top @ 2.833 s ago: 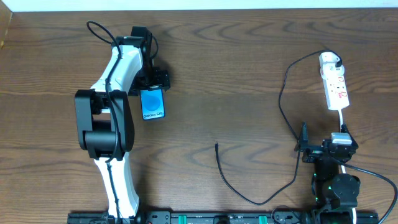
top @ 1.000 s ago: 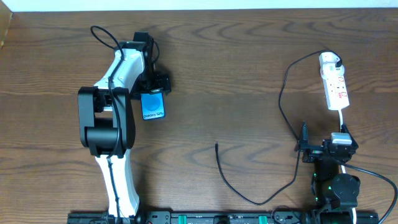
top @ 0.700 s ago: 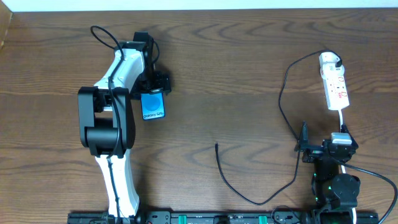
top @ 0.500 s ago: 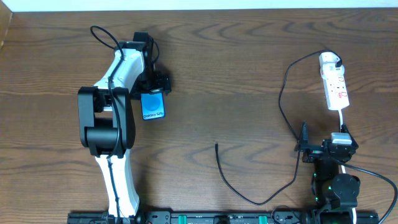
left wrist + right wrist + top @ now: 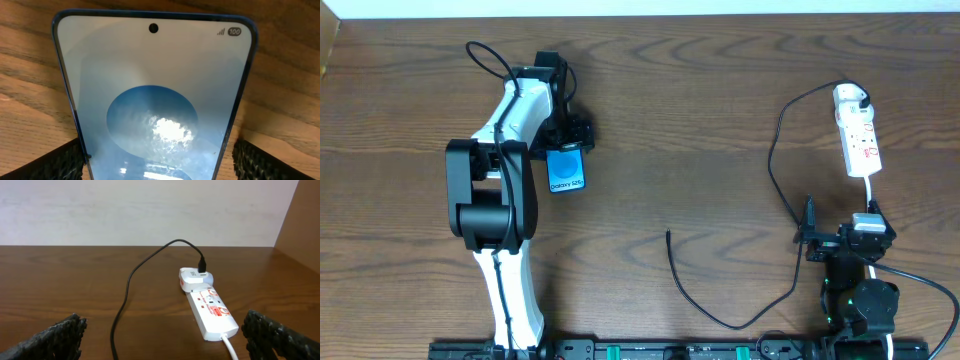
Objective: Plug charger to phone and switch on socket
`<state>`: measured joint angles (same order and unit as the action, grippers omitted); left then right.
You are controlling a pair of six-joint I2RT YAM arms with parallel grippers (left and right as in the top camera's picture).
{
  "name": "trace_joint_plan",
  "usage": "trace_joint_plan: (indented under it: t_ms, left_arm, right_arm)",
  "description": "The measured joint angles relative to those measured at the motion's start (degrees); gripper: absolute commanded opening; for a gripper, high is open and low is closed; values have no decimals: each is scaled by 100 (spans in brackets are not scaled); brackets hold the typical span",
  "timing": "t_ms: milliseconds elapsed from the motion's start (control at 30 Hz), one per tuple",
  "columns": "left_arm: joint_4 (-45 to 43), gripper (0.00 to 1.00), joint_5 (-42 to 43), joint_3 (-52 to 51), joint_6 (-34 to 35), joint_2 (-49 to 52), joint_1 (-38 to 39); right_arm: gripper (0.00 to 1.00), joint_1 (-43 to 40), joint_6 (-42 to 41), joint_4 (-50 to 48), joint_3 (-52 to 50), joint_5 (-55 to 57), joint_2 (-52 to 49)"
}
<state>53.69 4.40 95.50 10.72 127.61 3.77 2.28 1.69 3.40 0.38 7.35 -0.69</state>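
The step in hand looks like securing the phone [image 5: 566,170], ahead of any plugging. The left gripper [image 5: 567,142] sits over the phone's far end, on the left half of the table [image 5: 700,120]. In its wrist view the pads [image 5: 50,162] flank the phone's long edges, the left one right at the edge, the right one with a sliver of wood showing between, so I read it as released: straddling, not clamped. The right gripper [image 5: 167,337] is spread wide with nothing between its fingers, and faces the socket [image 5: 860,140] near the table's right side. The charger [image 5: 772,165] has its white plug seated at the socket's far end, loops across the table and ends in a free tip [image 5: 668,234] mid-table, well apart from the phone. The next move calls for the pads to close evenly on both edges without skewing the phone, then for tip and port to be brought together, which is a fine alignment; the switch would come last. No view shows the port. The wrist view cuts off the phone's near end, and glare washes out the screen. The socket's red marks are too small to tell whether it is on, and its cord [image 5: 871,190] vanishes under the right arm [image 5: 860,290].
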Motion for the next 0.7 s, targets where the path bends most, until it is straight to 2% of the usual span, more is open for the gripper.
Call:
trace_joint_plan:
  t_ms: [200, 700]
  left_arm:
    - [0, 88, -2, 0, 0, 0, -2]
    - [0, 84, -2, 0, 0, 0, 0]
  right_arm:
    - [99, 0, 0, -2, 0, 0, 0]
    - [99, 0, 0, 0, 0, 0, 0]
